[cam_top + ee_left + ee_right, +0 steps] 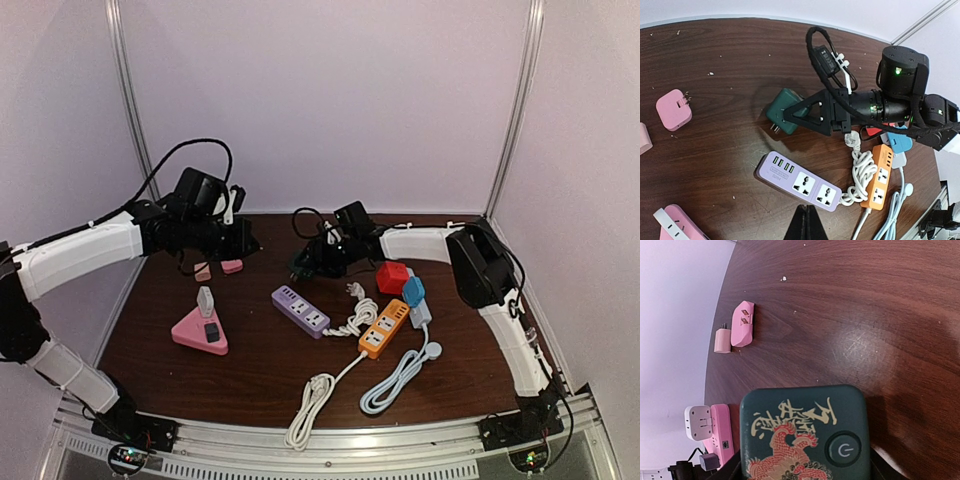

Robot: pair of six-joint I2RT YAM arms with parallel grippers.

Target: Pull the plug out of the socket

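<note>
While my right gripper (pixel 790 114) clamps the green plug (pixel 782 102) aloft, prongs bare, just beyond the purple socket strip (pixel 805 182), a slipping hold could drop it; my left gripper (pixel 807 225) rests closed, empty.

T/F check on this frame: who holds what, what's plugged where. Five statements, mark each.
1. The right gripper holds the green adapter. True.
2. The purple power strip has a plug in it. False: its sockets show empty.
3. A white plug sits in the pink triangular socket. True.
4. The green adapter is plugged into the orange power strip. False: it is apart from it, prongs bare.
5. The left gripper grips a pink adapter. False: the adapter lies on the table, and the gripper holds nothing.
</note>
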